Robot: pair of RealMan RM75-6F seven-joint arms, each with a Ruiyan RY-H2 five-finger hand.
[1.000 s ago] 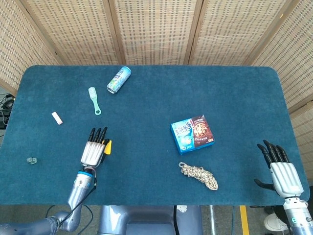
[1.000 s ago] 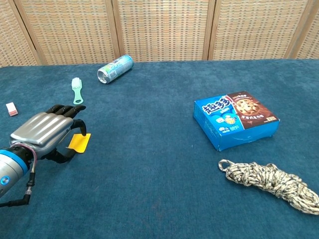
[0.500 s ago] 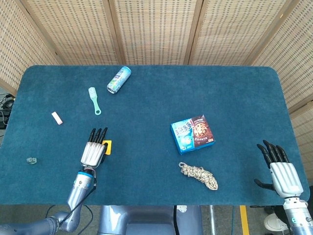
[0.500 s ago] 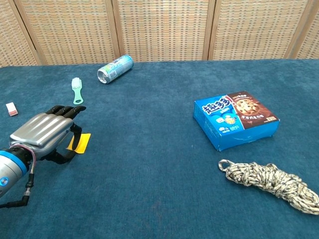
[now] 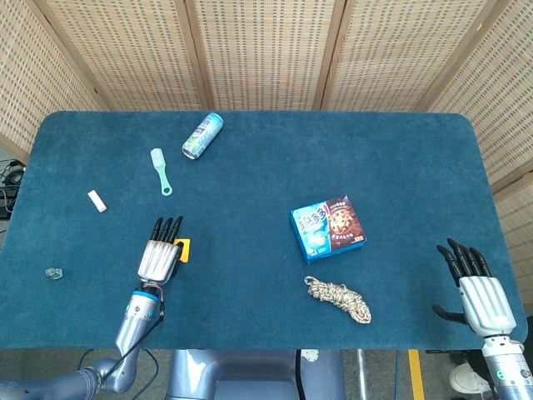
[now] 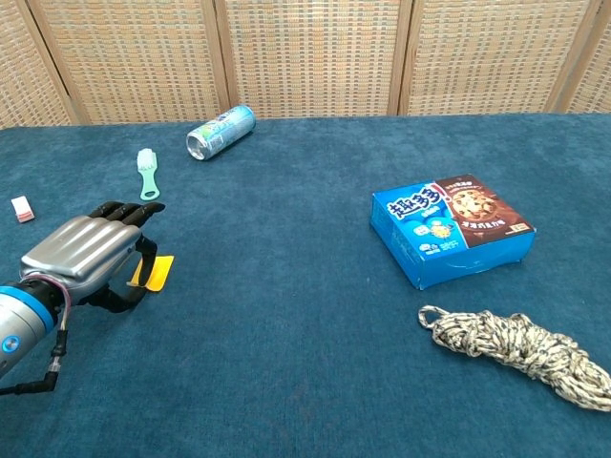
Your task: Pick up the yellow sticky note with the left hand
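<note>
Left robot hand (image 6: 81, 250) index finger and thumb curled toward each other, closed further at sticky note (image 6: 156, 272) since earlier; note still on surface (image 6: 305, 363), not gripped. Right robot hand (image 5: 479, 293) open, unmoved.

We see our left hand (image 6: 81, 250) as a brushed silver shell over the back with ribbed grooves running toward glossy black fingers (image 6: 129, 211), and behind it a bright blue ring at the wrist, a pale grey forearm, and thin red and black cables looping out beside the wrist. Our right hand (image 5: 476, 292) has the same build in the head view: a light silver-white back plate, black fingers and a black thumb, a white wrist and a grey forearm below it.
</note>
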